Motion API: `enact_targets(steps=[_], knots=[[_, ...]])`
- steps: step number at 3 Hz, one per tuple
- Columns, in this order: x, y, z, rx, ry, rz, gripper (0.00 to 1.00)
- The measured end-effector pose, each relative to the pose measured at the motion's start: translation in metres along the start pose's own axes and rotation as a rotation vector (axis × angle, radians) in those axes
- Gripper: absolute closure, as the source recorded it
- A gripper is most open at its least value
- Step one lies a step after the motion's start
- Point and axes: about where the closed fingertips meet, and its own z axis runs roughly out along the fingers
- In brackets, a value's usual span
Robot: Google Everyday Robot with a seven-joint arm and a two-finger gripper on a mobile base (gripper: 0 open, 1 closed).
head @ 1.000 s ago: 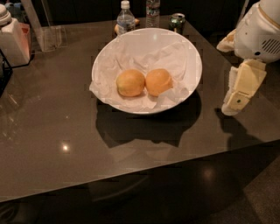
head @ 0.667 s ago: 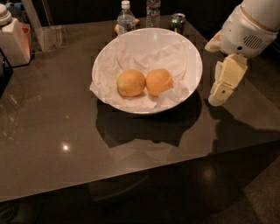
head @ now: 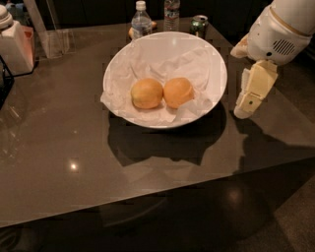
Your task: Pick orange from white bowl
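Note:
The white bowl (head: pixel 216 59) sits at the middle of the dark table, lined with crumpled white paper. Two fruits lie side by side in it. The orange (head: pixel 178 92) is the right one, deeper in colour. The paler, yellower fruit (head: pixel 146 93) touches it on the left. My gripper (head: pixel 244 108) hangs pointing down just right of the bowl's right rim, above the table, outside the bowl and apart from the orange. It holds nothing that I can see.
Two water bottles (head: pixel 141 22) (head: pixel 171 11) and a green can (head: pixel 199 24) stand behind the bowl. A white jug (head: pixel 15 42) and a clear stand (head: pixel 54 34) are at the back left. The table's front edge (head: pixel 147 206) runs below.
The gripper has moved left from the table's right side toward the bowl's right rim. The bowl and both fruits have not moved.

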Motion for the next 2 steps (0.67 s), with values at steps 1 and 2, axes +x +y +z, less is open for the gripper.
enact_targets(steps=[1,2], knots=[[-0.028,-0.012,0.025,-0.054,-0.017,-0.057,0.00],[-0.059,-0.025,0.052,-0.106,-0.029,-0.115,0.00]])
